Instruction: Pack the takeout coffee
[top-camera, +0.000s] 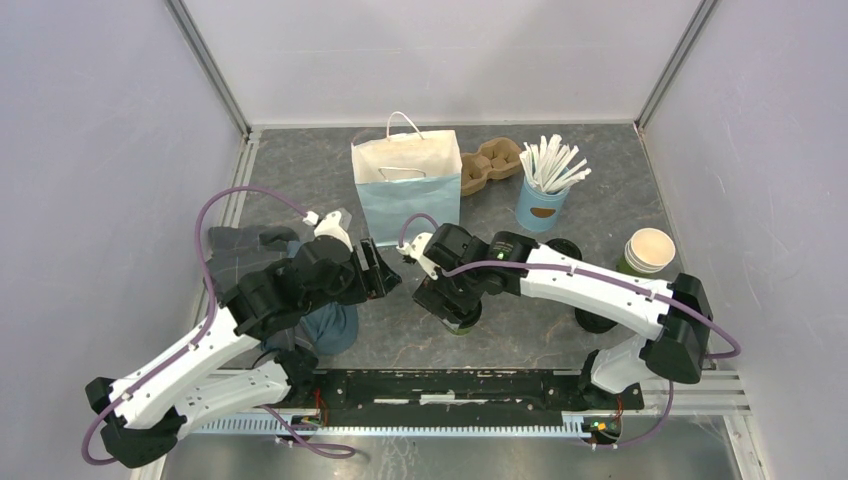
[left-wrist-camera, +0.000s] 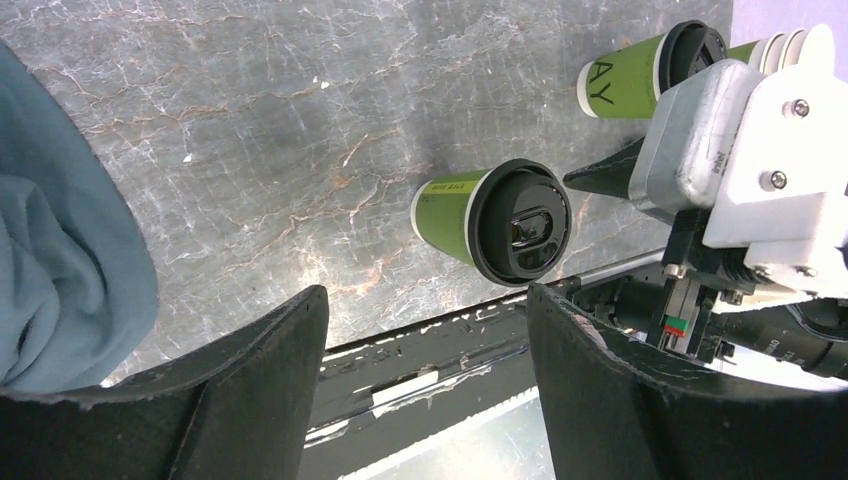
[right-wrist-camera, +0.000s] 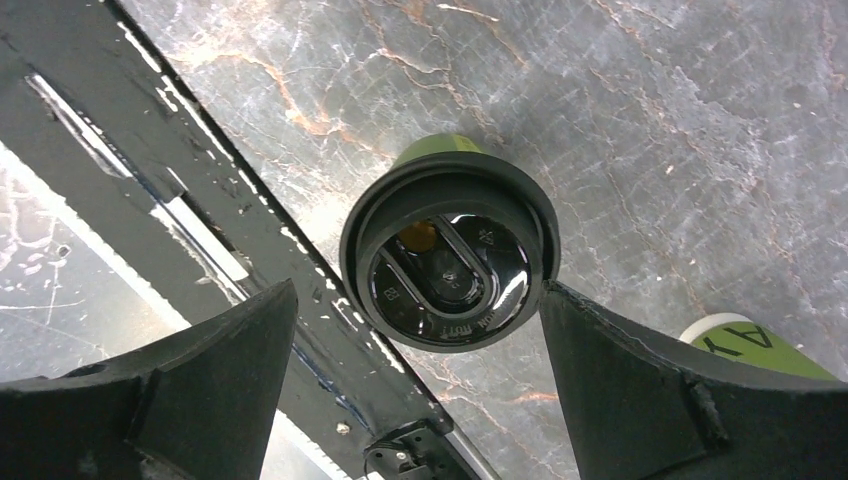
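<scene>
The right arm arcs in from the near right corner, elbow bent, forearm reaching toward the table's middle, and its wrist points down at a slant. The right gripper (right-wrist-camera: 418, 292) stands open over the takeout coffee (right-wrist-camera: 445, 260), one black wedge-shaped finger (right-wrist-camera: 200, 390) well off the lid and the other close by the rim; whether that one touches, I cannot tell. The cup stands upright on the table (right-wrist-camera: 650, 120) just beyond the black rail (left-wrist-camera: 420, 350) at the near edge, in front of the blue bag (top-camera: 405, 190).

The left arm stretches from the near left corner, its wrist turned sideways toward the cup. The left gripper (left-wrist-camera: 425, 300) is spread wide and holds nothing, its matte fingers rough along the edges.

The cup is green paper, tapered, with printed lettering; its round lid is glossy black plastic with a raised rim and an oval sip tab. The tabletop is dark grey stone-look with pale and rust veins. A soft blue cloth (left-wrist-camera: 60, 260) lies crumpled beside the left gripper. A second lidded green cup (left-wrist-camera: 640, 75) stands farther off
</scene>
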